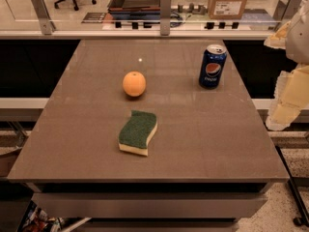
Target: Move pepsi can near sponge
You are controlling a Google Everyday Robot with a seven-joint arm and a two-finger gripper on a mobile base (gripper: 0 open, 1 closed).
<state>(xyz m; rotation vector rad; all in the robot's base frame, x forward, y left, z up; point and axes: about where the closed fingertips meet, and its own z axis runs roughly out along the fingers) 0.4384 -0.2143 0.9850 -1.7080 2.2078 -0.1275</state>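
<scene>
The pepsi can (212,65) stands upright on the far right part of the brown table (217,144). It is dark blue with a silver top and a round logo facing me. The sponge (138,132) lies flat near the table's middle, green side up on a pale yellow base. It is well to the left of the can and nearer to me. My gripper (288,98) hangs at the right edge of the view, beyond the table's right edge, to the right of the can and apart from it. It holds nothing that I can see.
A round orange fruit (134,84) sits on the table behind the sponge, left of the can. A glass railing with metal posts (165,12) runs behind the table. Dark gaps lie on both sides of the table.
</scene>
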